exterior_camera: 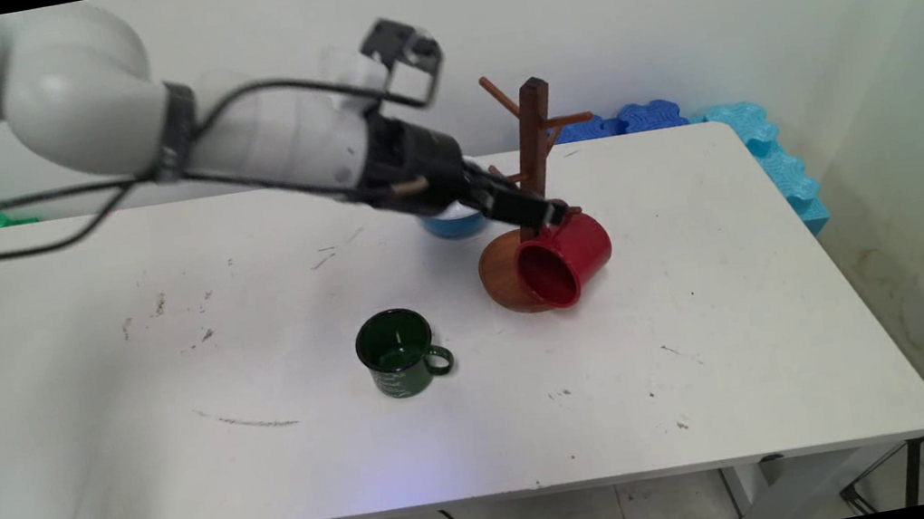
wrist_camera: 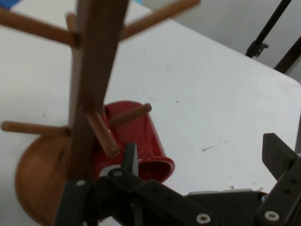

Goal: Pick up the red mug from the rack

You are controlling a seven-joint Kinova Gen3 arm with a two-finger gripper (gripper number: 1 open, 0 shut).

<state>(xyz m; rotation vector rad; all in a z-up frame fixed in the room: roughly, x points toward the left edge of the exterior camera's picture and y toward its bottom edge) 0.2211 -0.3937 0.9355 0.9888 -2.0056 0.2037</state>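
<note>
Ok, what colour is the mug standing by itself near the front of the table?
Dark green mug, seen best in the main view.

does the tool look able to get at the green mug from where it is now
Probably yes: the green mug stands upright alone on open table, nothing beside or over it. The tool is over by the red mug at the wooden mug tree.

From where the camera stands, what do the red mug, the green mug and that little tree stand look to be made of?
The red mug and the green mug look like enamelled metal: thin rolled rims, glossy coats with highlights; painted ceramic is possible. The mug tree looks like wood, brown and matte, with a round base, a square post and dowel pegs. The hand is at the red mug.
</note>
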